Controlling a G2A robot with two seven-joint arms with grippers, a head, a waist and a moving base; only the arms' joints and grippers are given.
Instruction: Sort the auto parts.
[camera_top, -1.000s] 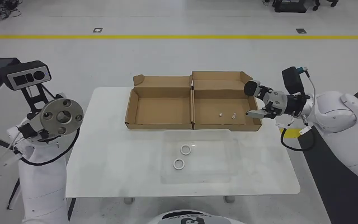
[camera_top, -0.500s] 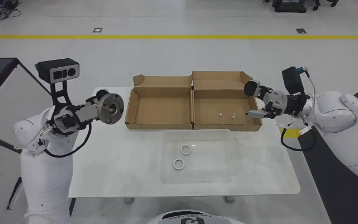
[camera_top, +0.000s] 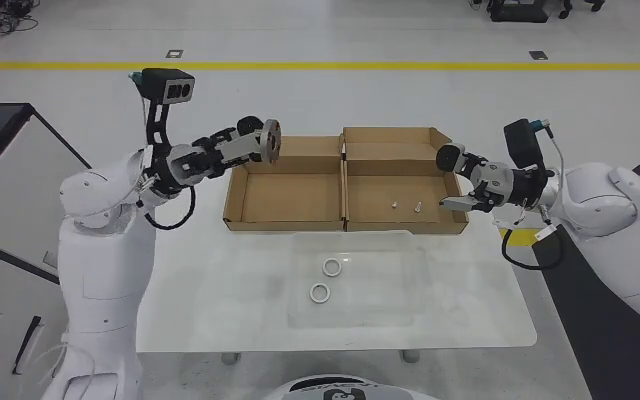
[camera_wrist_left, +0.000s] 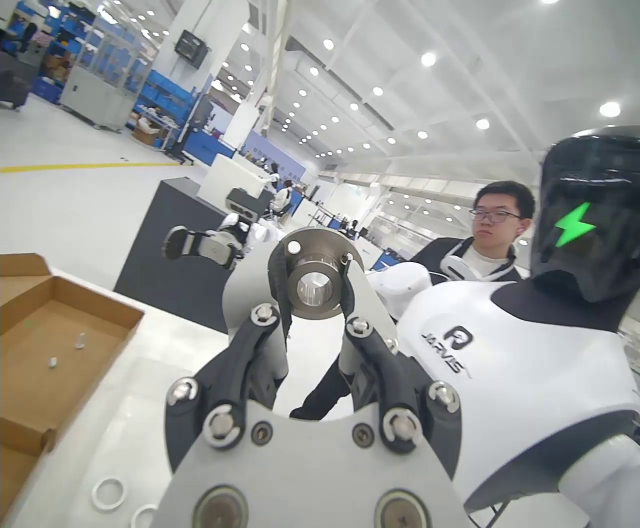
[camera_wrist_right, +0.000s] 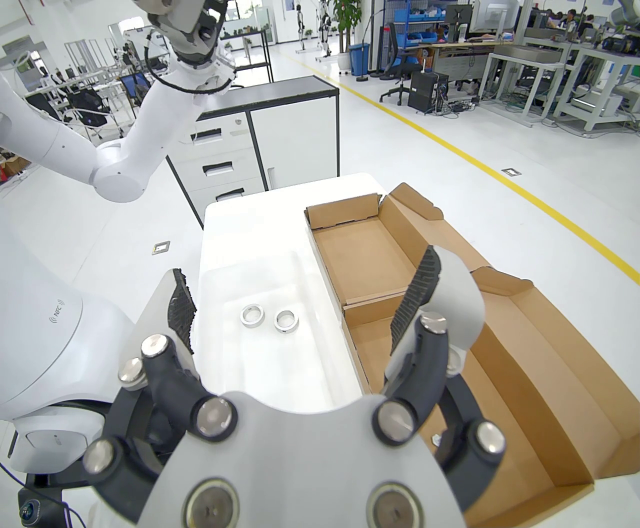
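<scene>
My left pincer (camera_top: 258, 143) is clamped on the flanged metal hub (camera_top: 270, 140), held above the back flap of the left cardboard box (camera_top: 285, 200). My right pincer (camera_top: 462, 197) hangs wide open and holds nothing, at the right box's (camera_top: 430, 190) outer wall. Two bolts (camera_top: 418, 209) lie inside that box. On the counter (camera_top: 200, 290), a clear tray (camera_top: 390, 300) holds two rings (camera_top: 325, 267).

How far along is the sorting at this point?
Done: two small fasteners lie in the right cardboard box. In hand: the left gripper holds a metal flange hub near the empty left cardboard box. Left: two rings in the clear tray; the right gripper is open.
</scene>
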